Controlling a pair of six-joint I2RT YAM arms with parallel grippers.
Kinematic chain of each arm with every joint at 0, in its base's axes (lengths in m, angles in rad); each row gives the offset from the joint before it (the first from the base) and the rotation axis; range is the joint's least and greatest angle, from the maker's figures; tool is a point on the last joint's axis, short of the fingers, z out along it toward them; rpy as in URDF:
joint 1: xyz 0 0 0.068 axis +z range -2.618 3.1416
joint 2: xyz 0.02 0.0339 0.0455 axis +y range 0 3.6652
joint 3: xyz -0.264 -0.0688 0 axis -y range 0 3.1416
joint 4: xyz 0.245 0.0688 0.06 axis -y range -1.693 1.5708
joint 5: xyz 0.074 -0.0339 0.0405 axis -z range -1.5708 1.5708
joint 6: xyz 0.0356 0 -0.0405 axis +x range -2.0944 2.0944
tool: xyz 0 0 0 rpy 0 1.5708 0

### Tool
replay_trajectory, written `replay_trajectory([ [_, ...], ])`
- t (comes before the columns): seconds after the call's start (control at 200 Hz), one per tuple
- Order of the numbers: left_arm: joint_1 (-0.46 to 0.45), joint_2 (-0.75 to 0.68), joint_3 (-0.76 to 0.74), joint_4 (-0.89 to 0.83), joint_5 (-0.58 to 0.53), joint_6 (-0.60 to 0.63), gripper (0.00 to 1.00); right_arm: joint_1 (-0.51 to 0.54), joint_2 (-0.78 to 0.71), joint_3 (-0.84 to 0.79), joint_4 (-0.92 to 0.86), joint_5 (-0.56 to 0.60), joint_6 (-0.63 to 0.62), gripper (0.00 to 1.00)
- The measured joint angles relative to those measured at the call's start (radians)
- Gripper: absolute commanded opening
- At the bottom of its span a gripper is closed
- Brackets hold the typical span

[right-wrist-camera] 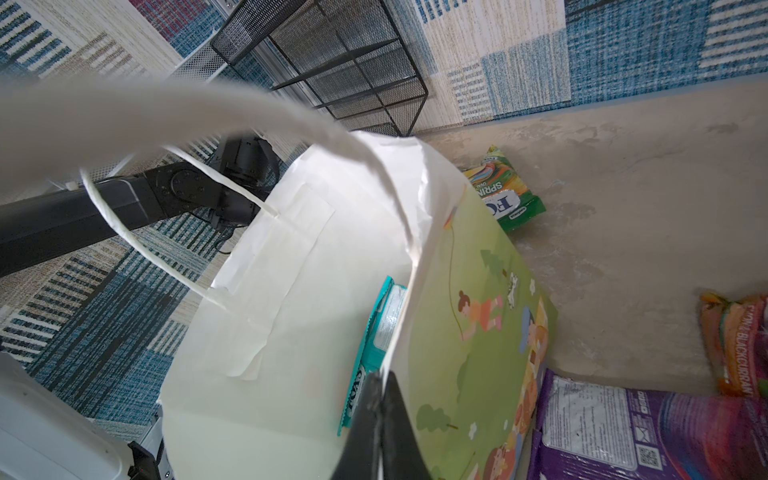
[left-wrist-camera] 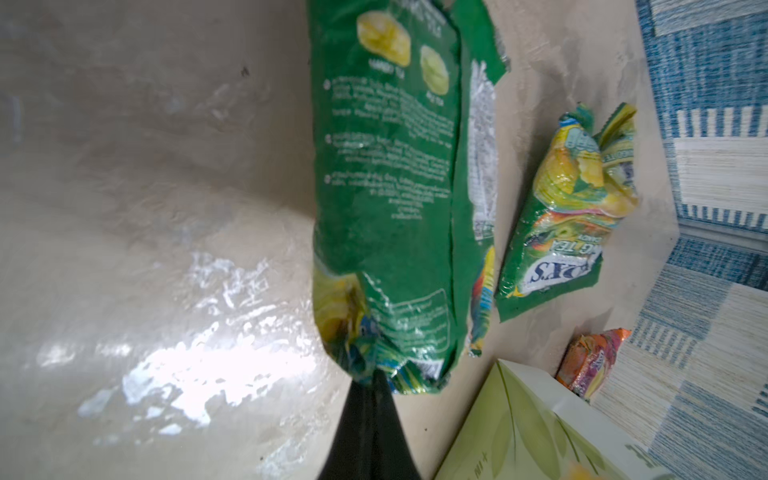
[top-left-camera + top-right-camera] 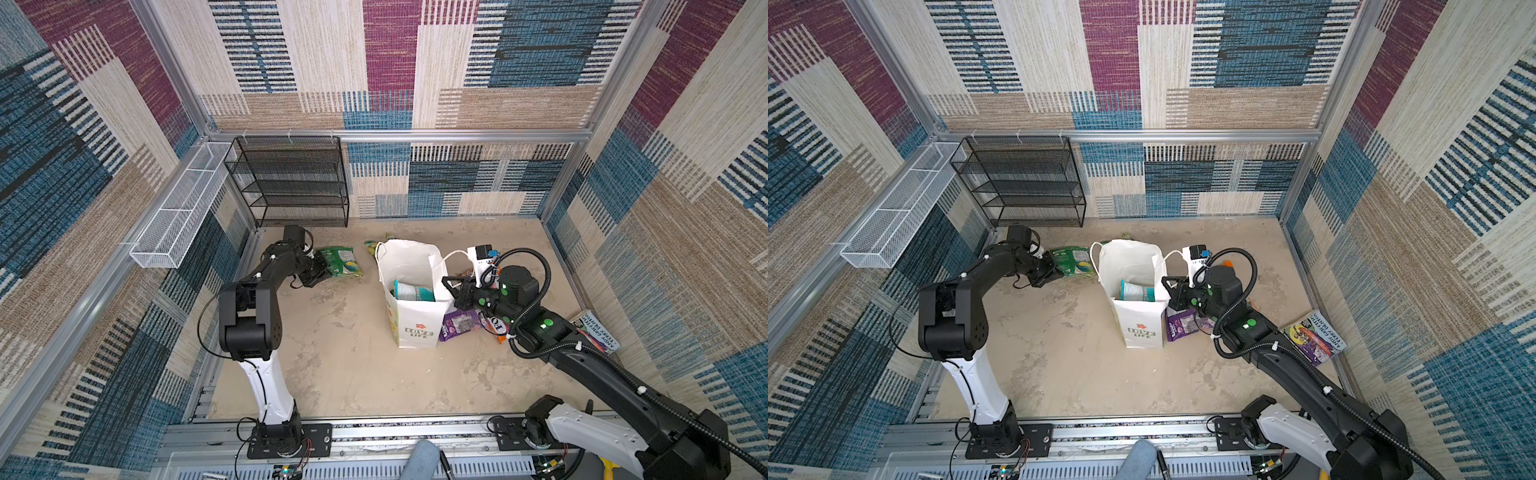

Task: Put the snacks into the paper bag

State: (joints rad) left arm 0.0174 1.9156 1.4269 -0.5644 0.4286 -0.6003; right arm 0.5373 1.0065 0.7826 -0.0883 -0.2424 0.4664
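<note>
The left tool clamps a green packet left of the paper bag; the right tool apparently pinches that bag's right rim.

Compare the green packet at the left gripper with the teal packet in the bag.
Colour: the green packet is green and yellow; the teal packet is teal and white. Place: the green packet is outside the paper bag; the teal packet sits inside. Grip: the left gripper pinches the green packet's end; nothing holds the teal packet. Both are glossy plastic.
</note>
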Motion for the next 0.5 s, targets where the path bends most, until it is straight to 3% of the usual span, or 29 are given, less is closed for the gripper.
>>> replay_trajectory([
  [0.501, 0.0, -0.404, -0.16, 0.009, -0.005, -0.08, 0.0, 0.0, 0.0, 0.0, 0.0, 0.0, 0.0, 0.01],
])
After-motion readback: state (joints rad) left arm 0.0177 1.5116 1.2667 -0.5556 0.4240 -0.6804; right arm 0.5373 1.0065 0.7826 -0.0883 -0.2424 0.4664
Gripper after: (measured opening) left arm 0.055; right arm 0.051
